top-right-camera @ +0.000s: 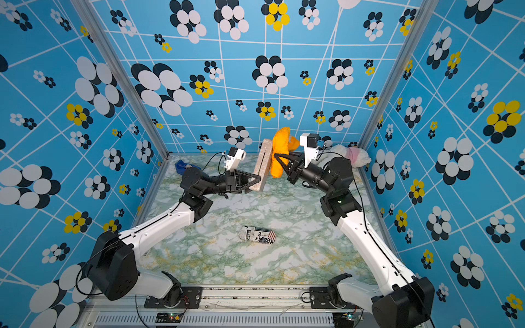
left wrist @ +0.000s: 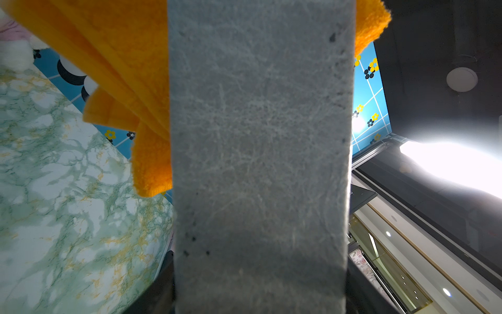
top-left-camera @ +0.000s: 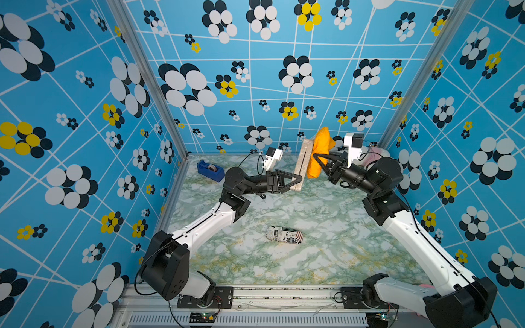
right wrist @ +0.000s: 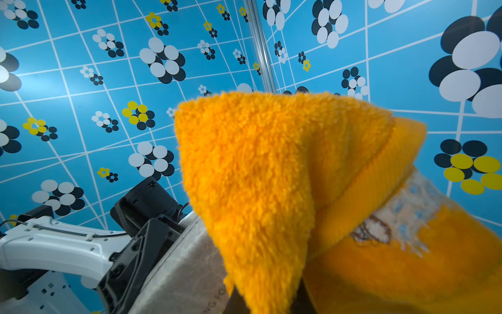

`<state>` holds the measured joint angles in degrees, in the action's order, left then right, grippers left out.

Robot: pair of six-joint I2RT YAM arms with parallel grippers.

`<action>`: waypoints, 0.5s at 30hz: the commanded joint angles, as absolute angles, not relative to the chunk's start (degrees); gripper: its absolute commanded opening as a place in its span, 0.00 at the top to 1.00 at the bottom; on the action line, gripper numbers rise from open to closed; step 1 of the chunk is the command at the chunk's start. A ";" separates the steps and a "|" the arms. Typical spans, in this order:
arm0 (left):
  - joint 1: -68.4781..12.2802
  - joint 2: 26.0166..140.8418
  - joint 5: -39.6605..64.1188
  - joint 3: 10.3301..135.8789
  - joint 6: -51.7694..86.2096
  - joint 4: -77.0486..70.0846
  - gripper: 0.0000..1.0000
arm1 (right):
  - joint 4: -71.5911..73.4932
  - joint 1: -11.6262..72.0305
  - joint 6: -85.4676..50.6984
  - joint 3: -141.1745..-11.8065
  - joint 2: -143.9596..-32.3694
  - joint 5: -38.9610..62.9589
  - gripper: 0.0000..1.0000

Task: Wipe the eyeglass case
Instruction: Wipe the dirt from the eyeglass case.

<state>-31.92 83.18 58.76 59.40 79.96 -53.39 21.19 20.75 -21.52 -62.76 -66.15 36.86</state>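
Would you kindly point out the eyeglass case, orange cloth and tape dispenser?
eyeglass case [top-left-camera: 300, 167]: in a top view, its broad face.
orange cloth [top-left-camera: 321, 140]: in a top view, its upper fold.
tape dispenser [top-left-camera: 210, 170]: in a top view, its blue body.

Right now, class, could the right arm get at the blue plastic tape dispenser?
Probably not: the right gripper is shut on the orange fluffy cloth, and the left gripper, holding the grey felt eyeglass case, stands between it and the blue plastic tape dispenser.

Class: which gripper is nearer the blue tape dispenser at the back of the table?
Left. The left gripper, holding the eyeglass case, is on the case's side facing the tape dispenser; the right gripper, holding the orange cloth, is on the far side.
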 commanded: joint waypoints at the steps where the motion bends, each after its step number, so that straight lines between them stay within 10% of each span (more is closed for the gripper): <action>1: -32.04 83.26 61.44 60.68 78.82 -53.26 0.78 | 17.71 23.87 -21.27 -59.88 -62.16 42.28 1.00; 15: -30.50 86.16 54.05 60.94 82.85 -58.60 0.79 | 22.13 36.81 -25.28 -49.55 -58.75 39.29 1.00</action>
